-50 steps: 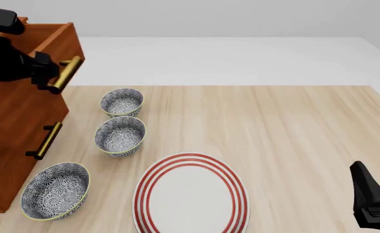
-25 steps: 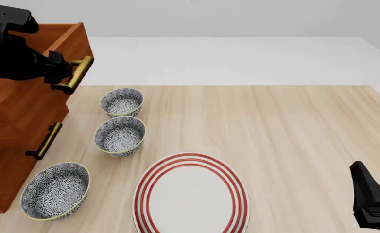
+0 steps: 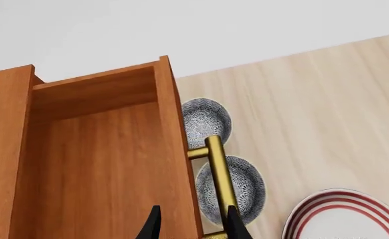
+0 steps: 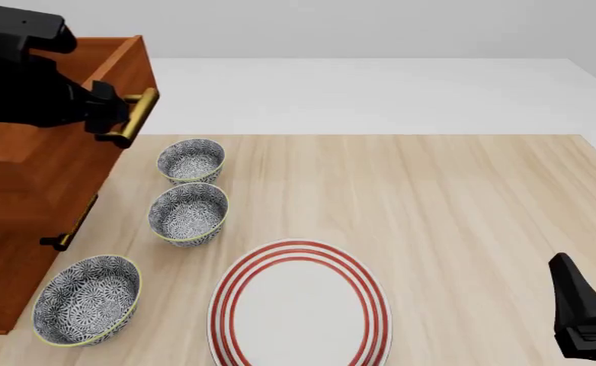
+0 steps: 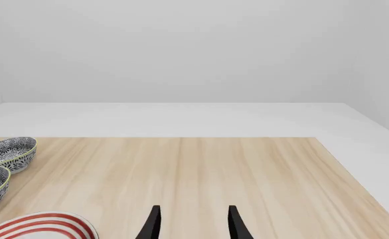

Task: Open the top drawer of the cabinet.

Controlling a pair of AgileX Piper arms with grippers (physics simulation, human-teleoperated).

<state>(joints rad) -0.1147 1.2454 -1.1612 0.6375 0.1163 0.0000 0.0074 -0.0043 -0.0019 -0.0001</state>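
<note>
The cabinet stands at the table's left edge. Its top drawer is pulled out toward the right, and in the left wrist view the drawer's bare wooden inside shows from above. The brass handle sticks out of the drawer front. My left gripper is at that handle. In the wrist view its fingers stand apart, one over the drawer's inside and one at the handle, straddling the front board. My right gripper rests open at the near right corner.
Three patterned bowls line up right of the cabinet, under and beside the drawer's path. A red-ringed plate lies near the front middle. A lower drawer's handle shows below.
The top drawer has slid farther out to the right, and my left gripper has moved with its handle. The right arm has not moved.
</note>
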